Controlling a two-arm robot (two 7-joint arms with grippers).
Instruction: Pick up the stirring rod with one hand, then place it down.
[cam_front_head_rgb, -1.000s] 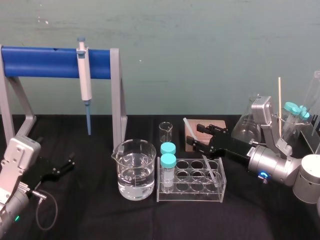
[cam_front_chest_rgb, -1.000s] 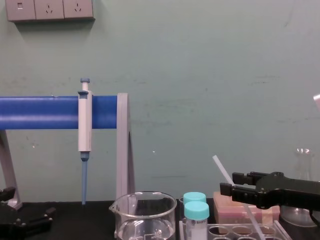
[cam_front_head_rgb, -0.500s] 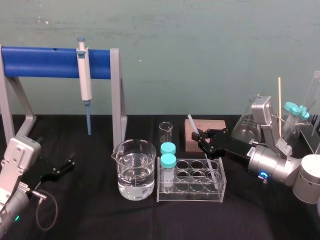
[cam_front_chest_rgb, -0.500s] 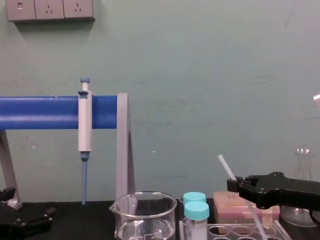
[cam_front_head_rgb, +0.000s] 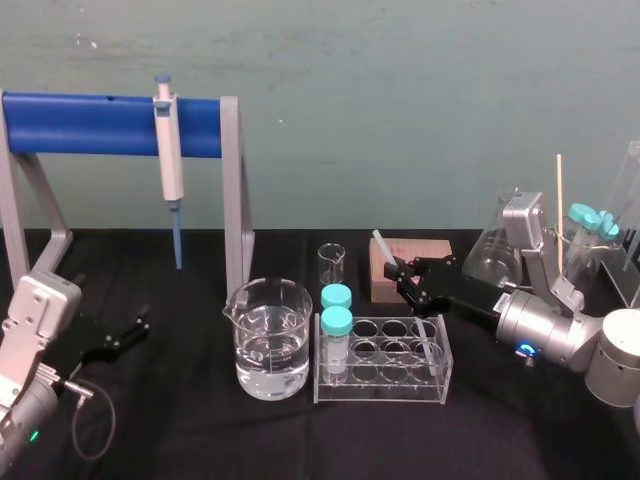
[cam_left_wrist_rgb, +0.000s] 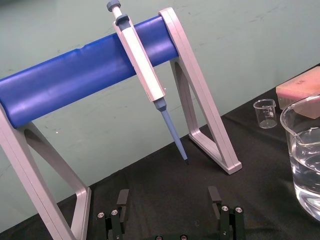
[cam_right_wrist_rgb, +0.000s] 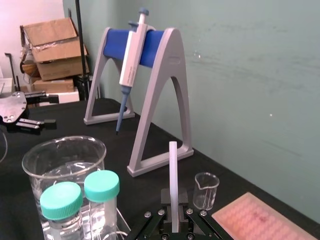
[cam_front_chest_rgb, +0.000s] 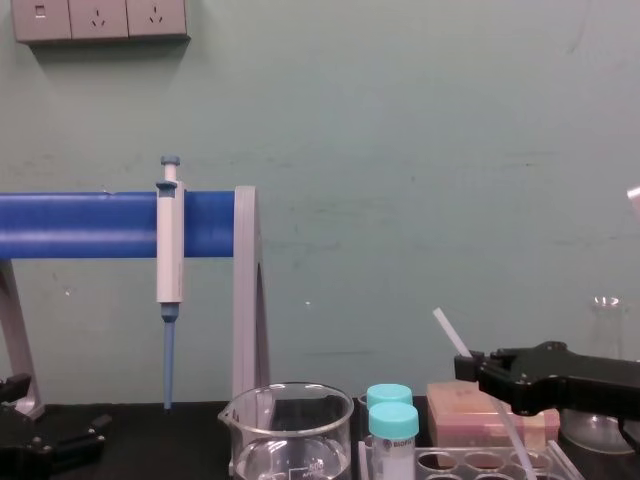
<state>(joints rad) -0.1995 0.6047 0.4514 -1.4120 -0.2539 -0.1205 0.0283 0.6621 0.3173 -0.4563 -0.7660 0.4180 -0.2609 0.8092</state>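
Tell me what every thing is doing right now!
stirring rod: tilted, gripped, lower end in the tube rack.
right gripper: fingers shut on the rod.
left gripper: open, parked at the left.
beaker: part full of clear liquid.
pipette: hanging on the blue stand.
two tubes: capped, upright in the rack.
small beaker: empty.

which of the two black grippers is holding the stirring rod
The right gripper, just behind the test tube rack, is shut on the stirring rod. The left gripper sits open and empty at far left.
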